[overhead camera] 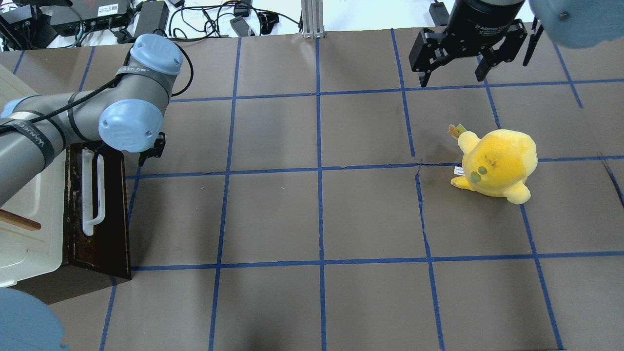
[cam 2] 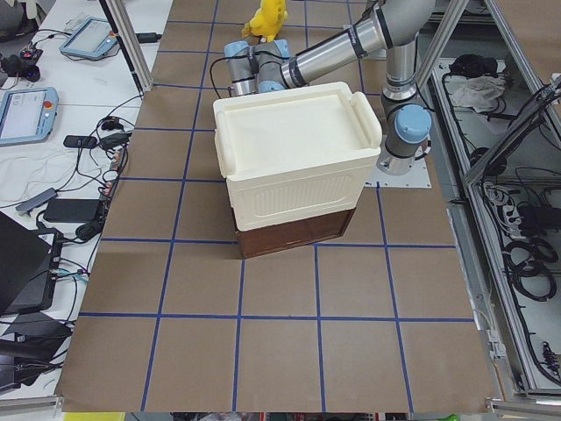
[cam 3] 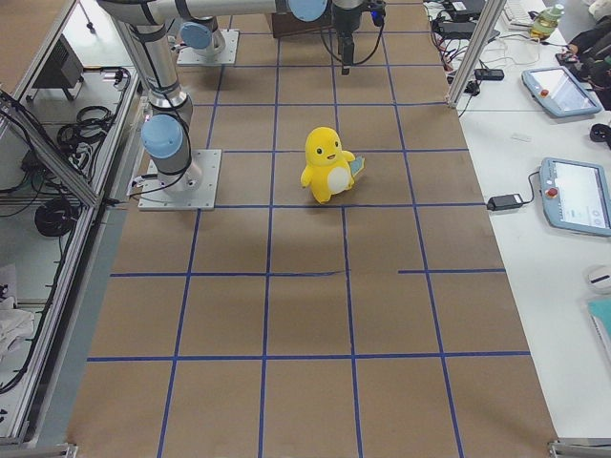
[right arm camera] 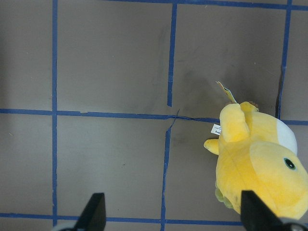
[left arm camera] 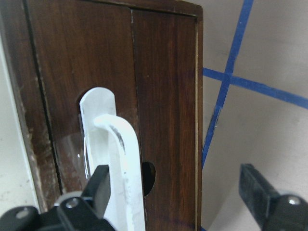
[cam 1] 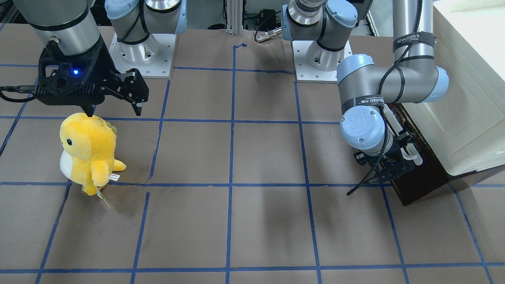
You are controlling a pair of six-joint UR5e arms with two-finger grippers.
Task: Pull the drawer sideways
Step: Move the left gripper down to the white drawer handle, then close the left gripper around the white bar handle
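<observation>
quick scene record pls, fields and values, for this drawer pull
drawer: dark brown front, set against the cream cabinet, no interior showing
handle: white bar, between the open jaws, close to one finger
left gripper: open at the handle, not closed on it
right gripper: open, empty, above the table
plush toy: yellow, upright, near the right gripper, far from the drawer
pull: apparently not yet begun

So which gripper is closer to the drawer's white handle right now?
Left. The left gripper is at the handle on the drawer, fingers open, one beside it. The right gripper hangs across the table, near the yellow plush toy.
</observation>
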